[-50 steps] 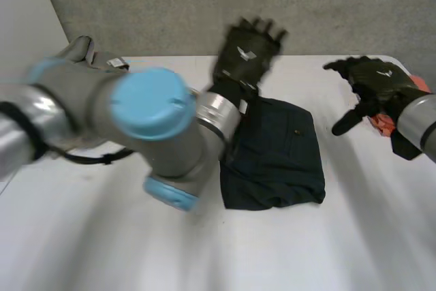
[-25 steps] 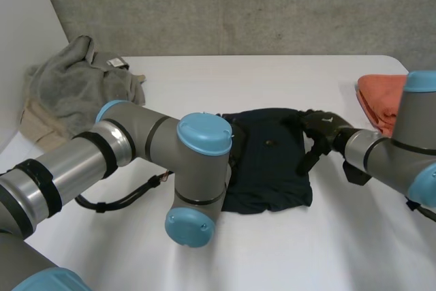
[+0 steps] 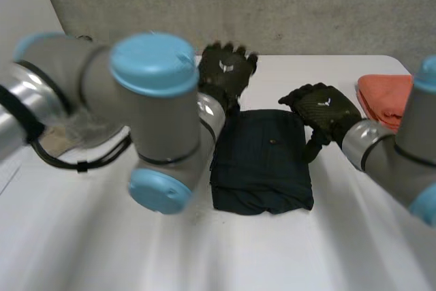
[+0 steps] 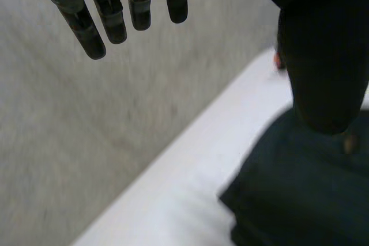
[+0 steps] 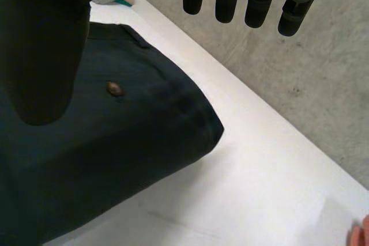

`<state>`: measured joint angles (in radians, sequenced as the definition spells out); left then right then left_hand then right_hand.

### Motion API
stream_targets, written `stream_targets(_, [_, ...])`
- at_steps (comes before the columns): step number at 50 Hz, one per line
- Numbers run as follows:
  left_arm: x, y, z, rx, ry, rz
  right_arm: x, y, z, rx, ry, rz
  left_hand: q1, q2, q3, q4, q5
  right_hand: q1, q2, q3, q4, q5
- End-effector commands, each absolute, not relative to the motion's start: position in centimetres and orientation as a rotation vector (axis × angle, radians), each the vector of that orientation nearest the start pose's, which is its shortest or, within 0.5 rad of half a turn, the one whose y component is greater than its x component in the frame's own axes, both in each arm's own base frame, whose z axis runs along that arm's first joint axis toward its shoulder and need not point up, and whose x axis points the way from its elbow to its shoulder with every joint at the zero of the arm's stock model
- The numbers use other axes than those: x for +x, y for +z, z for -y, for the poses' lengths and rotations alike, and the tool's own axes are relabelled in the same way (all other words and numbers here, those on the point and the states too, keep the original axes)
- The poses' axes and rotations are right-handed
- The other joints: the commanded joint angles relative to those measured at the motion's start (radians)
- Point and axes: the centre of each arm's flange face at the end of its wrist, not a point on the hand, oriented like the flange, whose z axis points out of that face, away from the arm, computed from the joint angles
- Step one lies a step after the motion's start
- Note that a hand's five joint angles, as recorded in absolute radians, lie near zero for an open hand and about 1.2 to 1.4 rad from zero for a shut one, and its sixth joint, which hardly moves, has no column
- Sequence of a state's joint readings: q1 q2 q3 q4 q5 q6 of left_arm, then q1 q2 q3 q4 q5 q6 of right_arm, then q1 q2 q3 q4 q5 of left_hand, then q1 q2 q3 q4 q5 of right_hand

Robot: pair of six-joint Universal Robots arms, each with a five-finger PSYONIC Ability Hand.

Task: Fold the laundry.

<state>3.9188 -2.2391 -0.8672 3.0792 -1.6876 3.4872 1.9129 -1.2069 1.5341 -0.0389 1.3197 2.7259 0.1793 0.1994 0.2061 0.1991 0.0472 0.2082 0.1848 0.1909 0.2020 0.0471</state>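
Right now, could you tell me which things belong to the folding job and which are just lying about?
Folding job: dark garment, left hand, right hand.
Lying about: orange cloth, grey cloth, both maybe next.

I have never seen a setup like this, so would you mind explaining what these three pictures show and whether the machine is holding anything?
This is a robot at a white table. Its left arm and right arm each end in a black hand with fingers and a thumb. The head view looks down from between and behind the arms; each wrist view looks along one hand's palm. A dark folded garment lies in the middle, an orange cloth at the table's right edge. The left hand and right hand are by the garment's far end, both open, fingers straight, holding nothing.
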Motion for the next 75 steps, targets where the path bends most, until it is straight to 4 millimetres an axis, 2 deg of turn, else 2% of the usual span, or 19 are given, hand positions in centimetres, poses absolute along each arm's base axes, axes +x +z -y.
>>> stream_targets(1, [-40.6, 28.6, 21.0, 1.606, -2.47, -2.162, 26.2, 16.0, 22.1, -1.11, -1.734, -2.179, 0.017, -0.004, -0.01, -0.003, -0.026, -0.034, -0.01, -0.016, -0.027, -0.047])
stream_targets(3, [-40.4, 28.4, 20.2, 1.751, -2.433, -2.246, 26.4, 14.7, 20.5, -1.126, -1.721, -2.173, 0.02, -0.001, -0.007, 0.0, -0.023, -0.034, -0.01, -0.016, -0.027, -0.047])
stream_targets(6, [-40.0, 28.4, 20.2, 1.805, -2.4, -2.322, 26.6, 14.2, 20.1, -1.12, -1.765, -2.138, 0.022, 0.002, -0.004, 0.003, -0.02, -0.034, -0.01, -0.016, -0.027, -0.047])
stream_targets(14, [-39.7, 27.9, 20.4, 1.788, -2.361, -2.385, 27.3, 11.7, 21.1, -1.097, -1.805, -2.112, 0.025, 0.005, -0.001, 0.006, -0.017, -0.034, -0.01, -0.016, -0.027, -0.047])
stream_targets(20, [-39.8, 27.5, 20.5, 1.782, -2.346, -2.395, 28.0, 10.2, 23.0, -1.071, -1.859, -2.104, 0.025, 0.005, -0.001, 0.006, -0.017, -0.034, -0.01, -0.016, -0.027, -0.047])
stream_targets(27, [-39.6, 27.5, 20.9, 1.723, -2.348, -2.396, 28.9, 11.0, 25.4, -1.031, -1.996, -2.028, 0.022, 0.002, -0.004, 0.003, -0.02, 0.029, 0.052, 0.046, 0.035, 0.016])
stream_targets(31, [-39.6, 27.7, 20.9, 1.72, -2.355, -2.39, 29.3, 11.3, 26.5, -1.015, -2.023, -2.008, 0.022, 0.002, -0.004, 0.003, -0.02, 0.556, 0.58, 0.574, 0.563, 0.543])
stream_targets(32, [-39.6, 27.7, 20.8, 1.718, -2.355, -2.392, 29.5, 11.7, 26.9, -1.003, -2.039, -1.989, 0.022, 0.002, -0.004, 0.003, -0.02, 0.907, 0.93, 0.924, 0.913, 0.893])
stream_targets(34, [-39.5, 27.8, 20.9, 1.716, -2.357, -2.391, 29.7, 12.0, 27.2, -0.996, -2.053, -1.969, 0.022, 0.002, -0.004, 0.003, -0.02, 1.187, 1.211, 1.204, 1.193, 1.174])
stream_targets(43, [-39.4, 28.0, 21.0, 1.708, -2.364, -2.384, 31.7, 14.7, 29.4, -1.013, -2.109, -1.78, 0.025, 0.005, -0.001, 0.006, -0.017, 1.188, 1.211, 1.205, 1.194, 1.175])
stream_targets(47, [-39.2, 28.2, 21.4, 1.69, -2.371, -2.378, 32.0, 17.0, 31.6, -0.95, -2.183, -1.708, 0.025, 0.005, -0.001, 0.006, -0.017, 1.188, 1.211, 1.205, 1.194, 1.175])
stream_targets(48, [-39.0, 28.5, 21.5, 1.679, -2.382, -2.37, 31.2, 18.4, 33.3, -0.903, -2.242, -1.688, 0.025, 0.005, -0.001, 0.006, -0.017, 1.188, 1.211, 1.205, 1.194, 1.175])
stream_targets(51, [-38.7, 29.3, 21.7, 1.643, -2.419, -2.339, 29.5, 20.5, 36.3, -0.832, -2.342, -1.655, 0.023, 0.002, -0.004, 0.003, -0.02, 1.188, 1.211, 1.205, 1.194, 1.175])
stream_targets(55, [-38.3, 31.3, 22.3, 1.554, -2.549, -2.232, 25.6, 24.9, 41.4, -0.718, -2.537, -1.557, 0.022, 0.002, -0.004, 0.003, -0.02, 1.188, 1.211, 1.205, 1.194, 1.175])
stream_targets(59, [-38.2, 32.1, 22.5, 1.523, -2.612, -2.174, 21.9, 26.7, 45.1, -0.635, -2.619, -1.49, 0.022, 0.002, -0.004, 0.003, -0.02, 1.188, 1.211, 1.205, 1.194, 1.175])
stream_targets(62, [-38.2, 32.2, 22.5, 1.521, -2.62, -2.166, 19.2, 26.9, 47.3, -0.601, -2.646, -1.453, 0.022, 0.002, -0.004, 0.003, -0.02, 1.188, 1.211, 1.205, 1.194, 1.175])
stream_targets(66, [-38.2, 32.0, 22.4, 1.526, -2.608, -2.178, 13.0, 25.2, 51.4, -0.573, -2.675, -1.473, 0.022, 0.002, -0.004, 0.003, -0.02, 1.188, 1.211, 1.205, 1.194, 1.175])
stream_targets(69, [-38.2, 31.6, 22.5, 1.53, -2.589, -2.194, 10.7, 23.1, 53.1, -0.584, -2.669, -1.496, 0.022, 0.002, -0.004, 0.003, -0.02, 1.188, 1.211, 1.205, 1.194, 1.175])
stream_targets(75, [-38.2, 30.6, 22.5, 1.538, -2.552, -2.228, 5.7, 16.0, 56.2, -0.64, -2.594, -1.586, 0.022, 0.002, -0.004, 0.003, -0.02, 1.188, 1.211, 1.205, 1.194, 1.175])
